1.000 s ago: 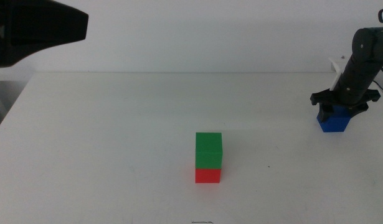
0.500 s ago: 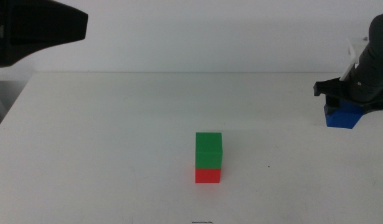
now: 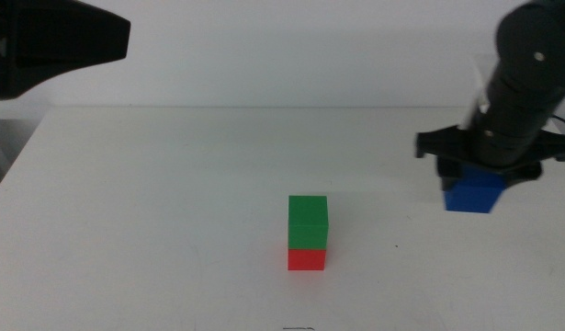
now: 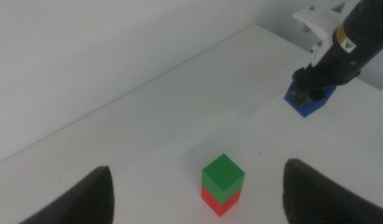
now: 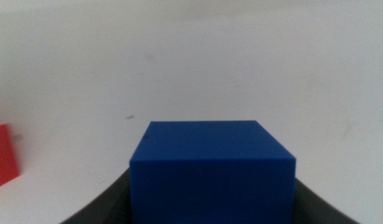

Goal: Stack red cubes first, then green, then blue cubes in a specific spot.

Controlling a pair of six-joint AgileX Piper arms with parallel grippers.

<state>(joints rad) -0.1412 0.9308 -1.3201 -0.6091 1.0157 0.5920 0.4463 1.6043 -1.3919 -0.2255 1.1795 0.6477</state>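
Middle view: right gripper (image 3: 475,176) clamps blue cube (image 3: 473,193); green cube (image 3: 308,222) atop red cube (image 3: 306,259).

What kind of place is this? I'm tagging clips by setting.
Probably a robotics lab bench: a bare white table before a blank wall, bearing only coloured cubes. The green cube sits on the red cube, and the right gripper holds the blue cube.

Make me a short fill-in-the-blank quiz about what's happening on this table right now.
1. The green cube sits on top of the ____ cube.
2. The right tool is shut on the ____ cube.
3. The left tool, jaws wide apart, holds ____.

Missing words: red; blue; nothing
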